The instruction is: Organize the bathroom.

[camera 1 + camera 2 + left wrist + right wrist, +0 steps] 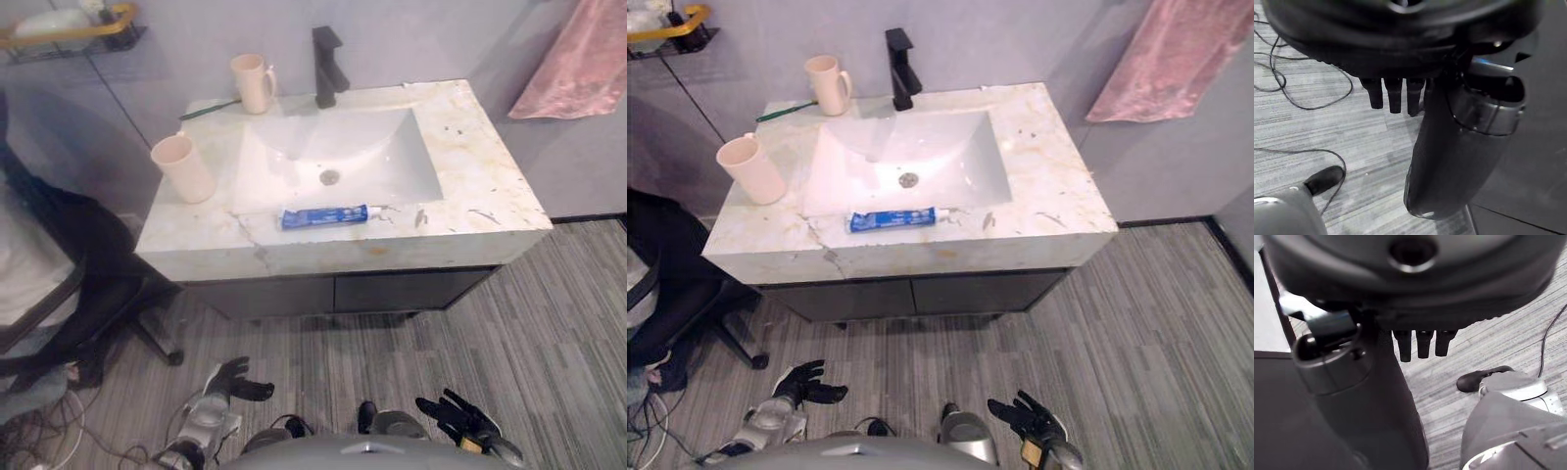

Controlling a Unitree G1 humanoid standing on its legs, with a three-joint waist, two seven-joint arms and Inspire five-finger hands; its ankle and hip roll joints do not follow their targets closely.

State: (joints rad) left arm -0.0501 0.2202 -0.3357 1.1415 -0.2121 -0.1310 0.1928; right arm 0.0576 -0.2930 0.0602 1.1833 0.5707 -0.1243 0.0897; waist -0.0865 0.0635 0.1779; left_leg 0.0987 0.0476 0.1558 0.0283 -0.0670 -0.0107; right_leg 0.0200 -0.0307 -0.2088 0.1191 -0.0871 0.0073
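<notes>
the toothpaste tube [326,215] lies flat on the front edge of the marble counter [470,166], in the centre of the frame, just below the white basin [338,157]. its long axis runs left to right across the picture, almost parallel to the counter's front edge. the white cap end points to the right and the flat crimped end points to the left. the tube is blue with a paler band along its middle, and its cap is small and white.

a green toothbrush [210,109] lies on the counter in the upper left part, its length slanting up toward the right, with its end near the handled cup [254,82] that stands upright by the wall. a second cup [182,167], pinkish-beige, stands upright at the left edge of the counter, well apart from the tube. a black faucet [327,65] stands behind the basin at the upper centre. a pink towel [578,64] hangs in the upper right corner.

the left hand [235,382] hangs low in the lower left of the frame, over the grey striped floor [549,333], with its fingers loosely spread and holding nothing. the right hand [456,413] is in the lower right, its fingers also spread apart and empty. both hands are well apart from the counter.
</notes>
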